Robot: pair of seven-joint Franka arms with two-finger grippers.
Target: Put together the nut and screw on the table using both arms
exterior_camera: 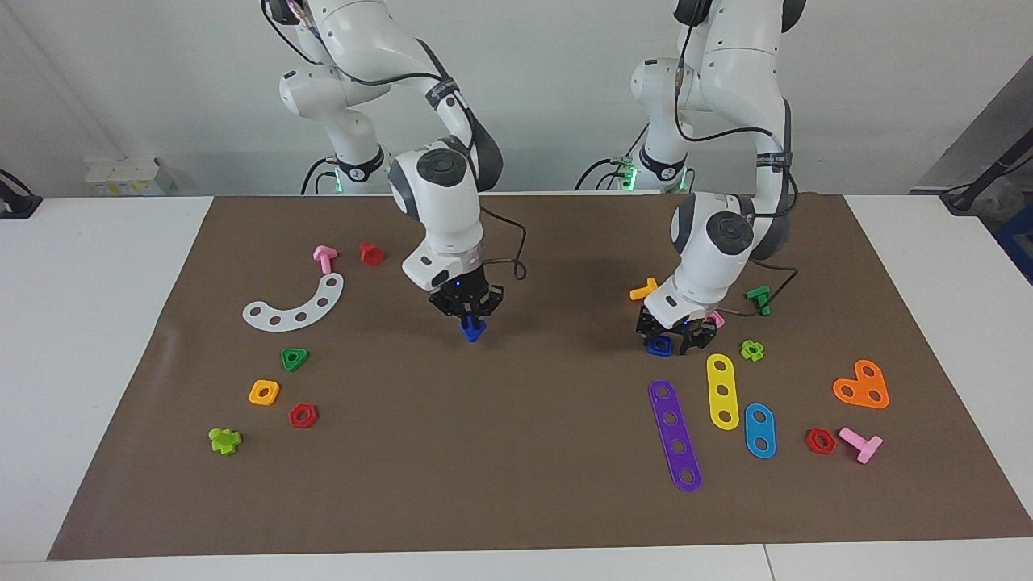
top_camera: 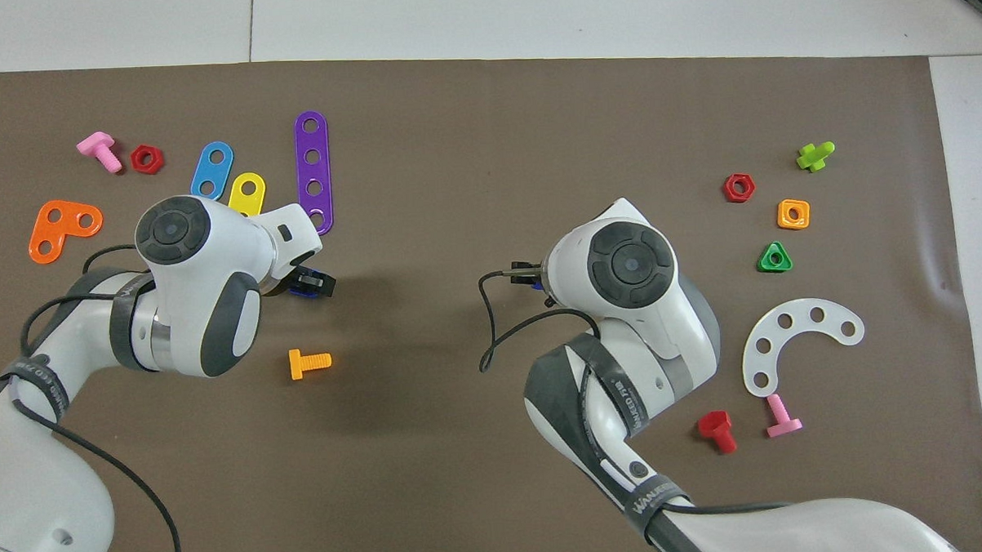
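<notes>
Facing view: the right gripper (exterior_camera: 467,313) hangs in the air over the bare middle of the brown mat (exterior_camera: 516,476). Its fingers are closed on the screw (exterior_camera: 472,329), which sticks out at the gripper's 6 o'clock. The screw is dark blue plastic, smooth, with a three-cornered head. The left gripper (exterior_camera: 672,335) is down low at the mat, with its fingers around the nut (exterior_camera: 659,345). I cannot tell if they are squeezing it yet. The nut is a dark blue square with round corners and a round hole, and it looks to lie on the mat. A flat purple strip (exterior_camera: 675,435) with four holes lies at the nut's 6 o'clock. A yellow strip (exterior_camera: 722,390) lies at its 4 o'clock.

Overhead view: the right gripper (top_camera: 526,275) peeks out at 9 o'clock from its round white wrist, over bare mat (top_camera: 498,472), with only a speck of blue under its tips. The left gripper (top_camera: 310,283) covers most of the nut (top_camera: 297,289); a bit of blue shows under the black fingers. An orange bolt (top_camera: 309,363) lies at the nut's 6 o'clock. The purple strip (top_camera: 313,172) is at its 12 o'clock.
</notes>
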